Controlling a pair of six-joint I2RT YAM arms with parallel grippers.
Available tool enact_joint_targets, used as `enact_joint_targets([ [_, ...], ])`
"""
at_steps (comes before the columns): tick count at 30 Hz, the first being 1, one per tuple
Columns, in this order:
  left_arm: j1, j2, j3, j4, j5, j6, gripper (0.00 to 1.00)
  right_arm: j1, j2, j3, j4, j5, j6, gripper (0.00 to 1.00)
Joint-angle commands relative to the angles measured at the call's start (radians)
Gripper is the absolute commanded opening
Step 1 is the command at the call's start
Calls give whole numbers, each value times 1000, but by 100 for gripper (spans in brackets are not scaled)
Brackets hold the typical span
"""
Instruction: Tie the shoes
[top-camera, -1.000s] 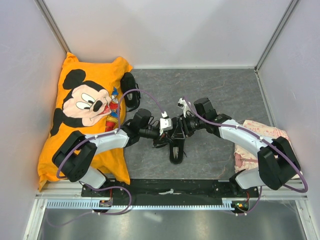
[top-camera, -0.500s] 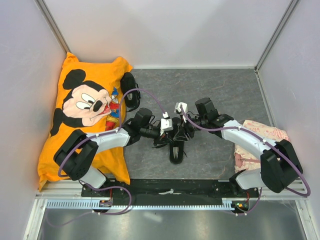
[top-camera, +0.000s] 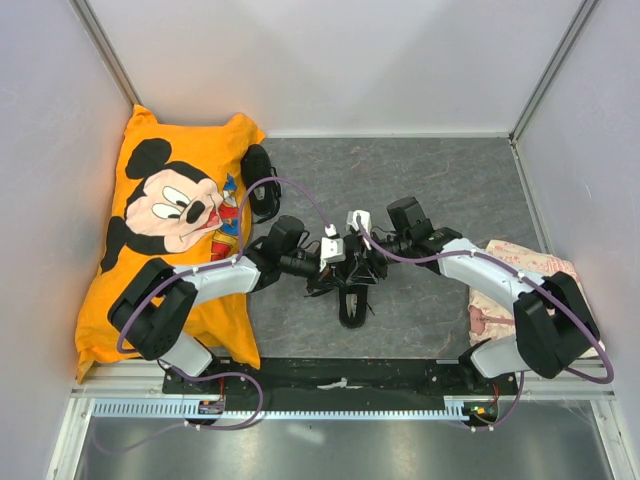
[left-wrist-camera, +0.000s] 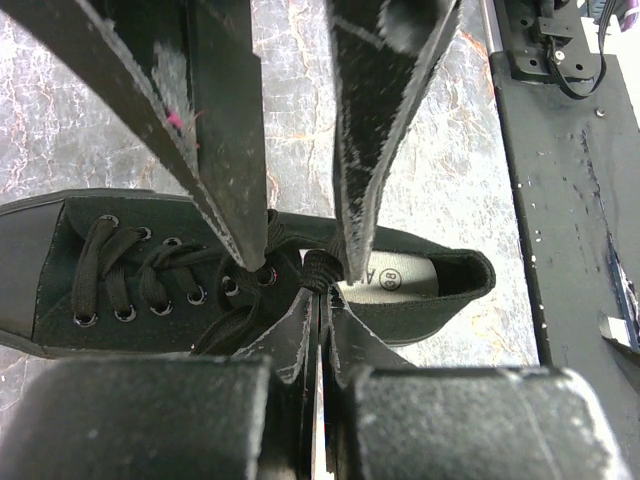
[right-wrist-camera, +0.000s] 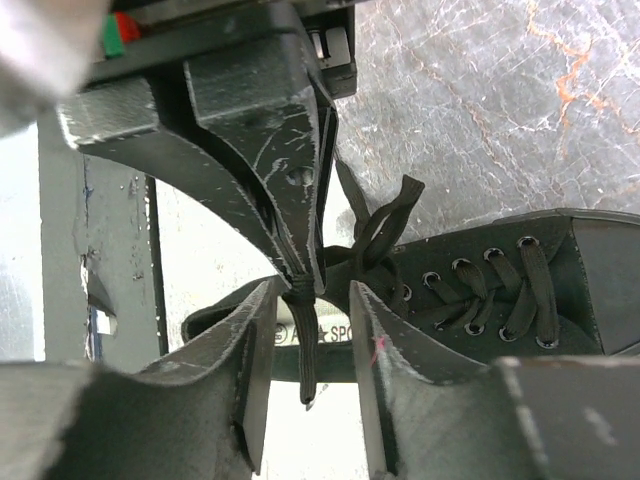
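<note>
The left fingers (left-wrist-camera: 285, 345) are clenching together, pinching a thin black lace (right-wrist-camera: 306, 350) at their tips, and the free end of that lace is hanging straight down. The right fingers (right-wrist-camera: 245, 350) are standing apart, released, with the hanging lace passing through the gap between them and touching neither as far as the right wrist view shows. The 2 pairs of fingers are meeting tip to tip directly above the mouth of a black shoe (top-camera: 350, 305).

This shoe is lying upright on the grey marbled worktop (top-camera: 440, 180), in the middle and toward the near edge, just beyond the black base plate (top-camera: 340, 378) that is carrying the 2 arms. Its heel is pointing near and its toe is pointing far, under the wrists. Its laces are crossing neatly through the eyelets (left-wrist-camera: 130, 310) over the front, while at the top eyelets a loose loop (right-wrist-camera: 385, 225) is sticking up beside the left fingers. The pale insole with dark printing is showing inside the opening.

A second black shoe (top-camera: 258, 180) is resting well to the far left, touching the edge of an orange Mickey Mouse pillow (top-camera: 170, 215) that is filling the left side. A pinkish patterned cloth (top-camera: 525, 265) is lying at the right edge, partly under the right arm.
</note>
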Motion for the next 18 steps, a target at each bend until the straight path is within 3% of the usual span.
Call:
enact_joint_targets([
  [1,5,12,32,24,35,36,2,-2,20,36,19,-29,-33,40],
  [7,5,14,32,27,39,31,1,-2,25,30,50,-33,3,20],
  [8,5,14,32,27,38,30,2,-2,22,27,55,-35,8,10],
  [10,6,12,32,27,38,24,2,-3,20,18,67,-32,26,0],
  [14,11,1,24,29,38,11,9,-2,7,-2,84,-26,55,0],
  [18,18,-9,11,36,38,7,9,-2,-6,-24,101,-29,72,0],
])
